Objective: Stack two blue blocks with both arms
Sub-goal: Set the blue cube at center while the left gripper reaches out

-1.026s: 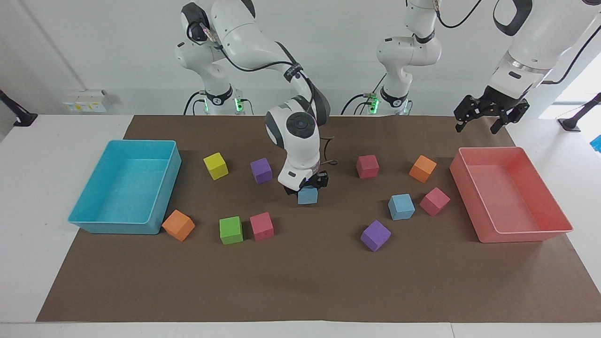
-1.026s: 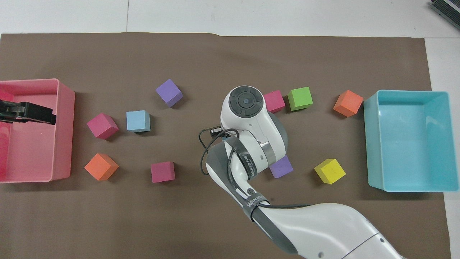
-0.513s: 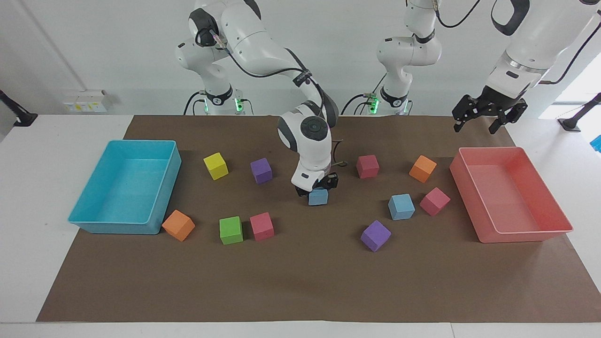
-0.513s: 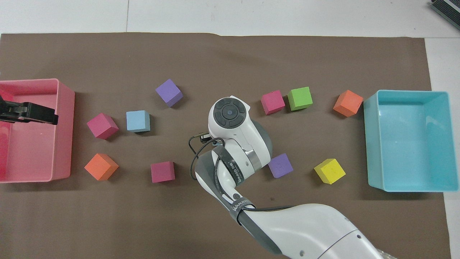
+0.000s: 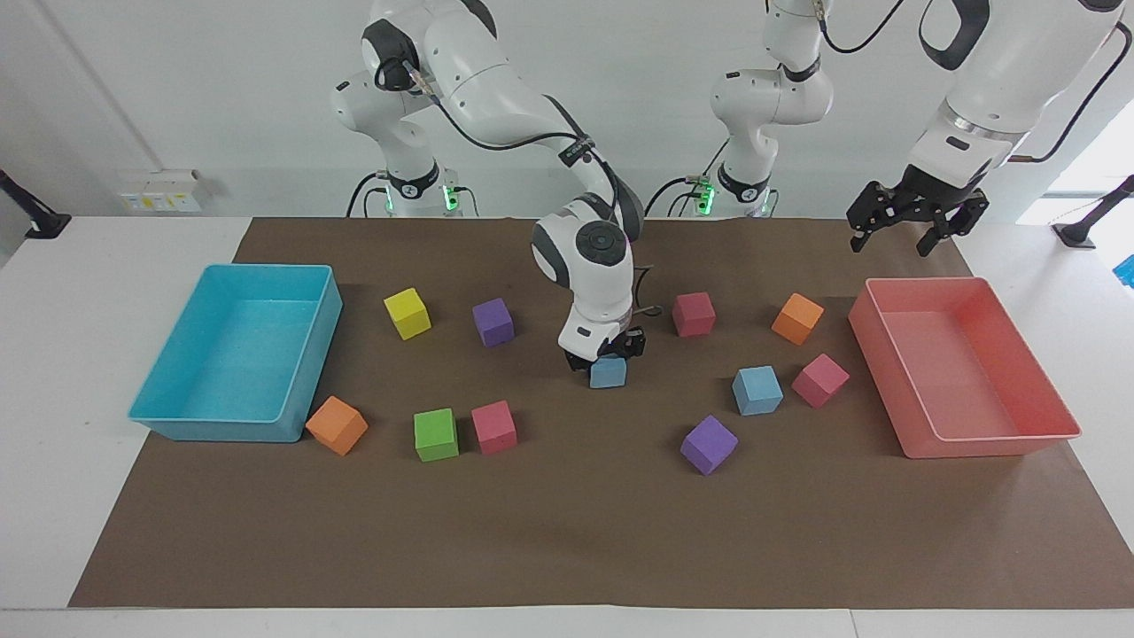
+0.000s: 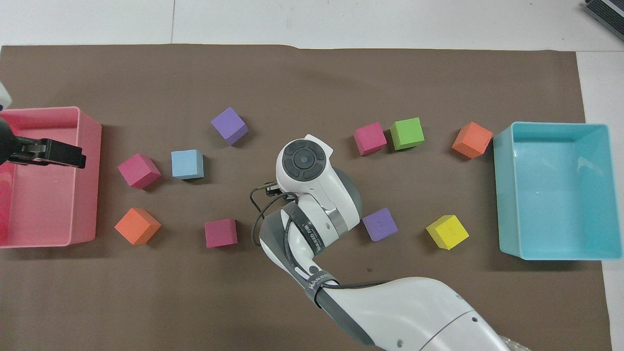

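Two blue blocks sit apart: I have the right hand (image 5: 608, 354) clamped on one blue block (image 5: 608, 372) mid-surface, and over the last second it has carried it toward the left arm's end, closer to the second blue block (image 5: 757, 391) beside a pink cube (image 5: 820, 380). My left hand (image 5: 912, 217) waits spread open, empty, over the pink tray (image 5: 904, 434). Stacking remains ahead.
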`<move>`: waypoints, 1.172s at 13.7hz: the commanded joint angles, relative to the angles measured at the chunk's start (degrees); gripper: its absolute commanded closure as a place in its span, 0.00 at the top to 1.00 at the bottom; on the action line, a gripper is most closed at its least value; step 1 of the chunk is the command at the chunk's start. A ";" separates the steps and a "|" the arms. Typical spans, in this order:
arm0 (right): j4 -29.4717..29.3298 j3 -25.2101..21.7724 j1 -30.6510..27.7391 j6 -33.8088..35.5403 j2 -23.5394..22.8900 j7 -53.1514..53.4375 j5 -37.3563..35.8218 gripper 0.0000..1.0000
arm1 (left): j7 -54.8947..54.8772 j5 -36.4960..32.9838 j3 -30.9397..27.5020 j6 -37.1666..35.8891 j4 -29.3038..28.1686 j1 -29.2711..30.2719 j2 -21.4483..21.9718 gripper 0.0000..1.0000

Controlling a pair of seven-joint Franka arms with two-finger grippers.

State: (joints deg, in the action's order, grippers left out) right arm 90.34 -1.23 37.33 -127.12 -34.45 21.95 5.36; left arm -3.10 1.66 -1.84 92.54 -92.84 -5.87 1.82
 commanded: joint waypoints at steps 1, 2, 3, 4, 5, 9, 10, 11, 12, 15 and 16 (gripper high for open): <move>-0.07 0.00 -0.33 -1.03 -0.35 1.25 -0.35 1.00 | 0.73 0.27 -0.62 2.12 -2.87 -1.34 1.69 1.00; -0.16 0.00 -0.42 -1.11 -0.27 1.25 -0.36 1.00 | 1.25 0.27 -0.62 2.99 -3.31 -1.34 1.61 1.00; -0.25 0.00 -0.77 -1.03 0.00 1.16 -0.18 1.00 | 2.39 0.27 -0.53 4.31 -4.01 -1.43 1.43 1.00; -0.25 0.00 -0.86 -1.11 0.43 1.25 0.86 1.00 | 3.01 0.27 -0.53 6.49 -5.67 -1.86 1.25 1.00; -0.16 -0.09 -0.86 -0.50 1.66 1.16 0.96 1.00 | 3.89 0.27 -0.53 9.30 -7.95 -2.56 1.25 1.00; 0.72 -0.09 -2.44 0.03 5.09 0.81 0.79 1.00 | 6.97 0.27 -0.53 18.09 -12.62 -3.89 -0.50 1.00; 0.72 -0.18 -3.05 0.12 5.97 0.81 0.79 1.00 | 6.97 0.27 -0.62 20.47 -13.67 -4.76 -1.55 1.00; 1.07 -0.09 -4.01 0.12 6.93 0.72 0.87 1.00 | 6.97 0.27 -0.62 22.75 -14.38 -4.94 -2.60 1.00; 1.33 -0.09 -5.15 0.29 8.07 0.72 0.88 1.00 | 7.15 0.27 -0.62 24.43 -14.91 -5.03 -3.75 1.00; 4.14 -0.09 -8.05 0.47 12.29 0.55 6.11 1.00 | 9.41 0.19 -0.62 29.17 -15.18 -6.70 -8.22 1.00; 4.49 -0.09 -9.02 0.47 13.35 0.11 10.41 1.00 | 11.17 0.01 -0.71 31.54 -15.53 -8.44 -10.33 1.00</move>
State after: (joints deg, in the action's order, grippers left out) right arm 91.31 -1.86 30.15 -126.85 -24.94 22.05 10.46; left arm 5.18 1.66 -1.66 120.10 -107.62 -11.45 -5.74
